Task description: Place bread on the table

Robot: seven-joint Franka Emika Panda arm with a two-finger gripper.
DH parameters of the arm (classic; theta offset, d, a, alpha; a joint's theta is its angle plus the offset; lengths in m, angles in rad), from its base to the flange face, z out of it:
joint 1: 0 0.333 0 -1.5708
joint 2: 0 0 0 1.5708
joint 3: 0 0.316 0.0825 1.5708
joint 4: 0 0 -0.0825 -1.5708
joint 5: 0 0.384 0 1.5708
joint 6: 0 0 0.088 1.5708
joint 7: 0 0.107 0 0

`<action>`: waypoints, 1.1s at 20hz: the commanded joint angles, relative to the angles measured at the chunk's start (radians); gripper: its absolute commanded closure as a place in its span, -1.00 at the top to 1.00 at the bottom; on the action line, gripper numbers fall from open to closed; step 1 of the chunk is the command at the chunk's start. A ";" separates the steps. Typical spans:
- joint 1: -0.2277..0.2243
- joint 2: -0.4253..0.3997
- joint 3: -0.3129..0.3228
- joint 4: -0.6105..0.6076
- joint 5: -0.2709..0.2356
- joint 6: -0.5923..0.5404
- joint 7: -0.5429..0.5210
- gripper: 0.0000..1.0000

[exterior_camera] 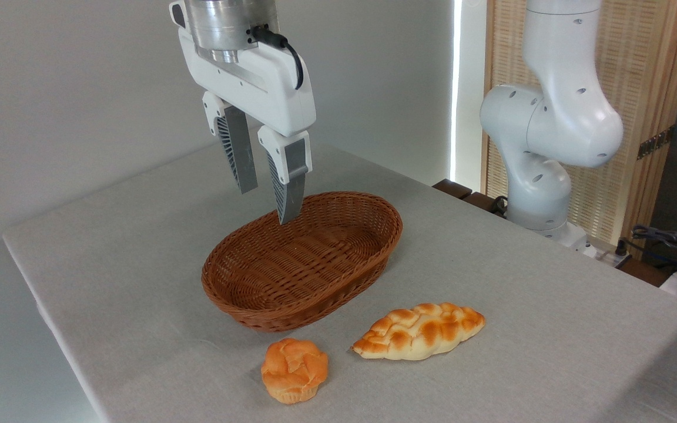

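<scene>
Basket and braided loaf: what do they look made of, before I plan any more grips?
Basket: brown woven wicker or a plastic imitation; ribbed weave, slight sheen. Braided loaf: cream with orange patches, smooth and glossy, possibly a foam or plastic replica rather than real bread; I cannot tell for sure.

Bright, even, sharp; window glare behind, soft faint shadows.

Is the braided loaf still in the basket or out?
Out: the bread lies on the table, in front of the empty basket.
</scene>
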 commanded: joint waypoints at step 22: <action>0.006 0.010 -0.016 0.030 0.076 -0.014 -0.032 1.00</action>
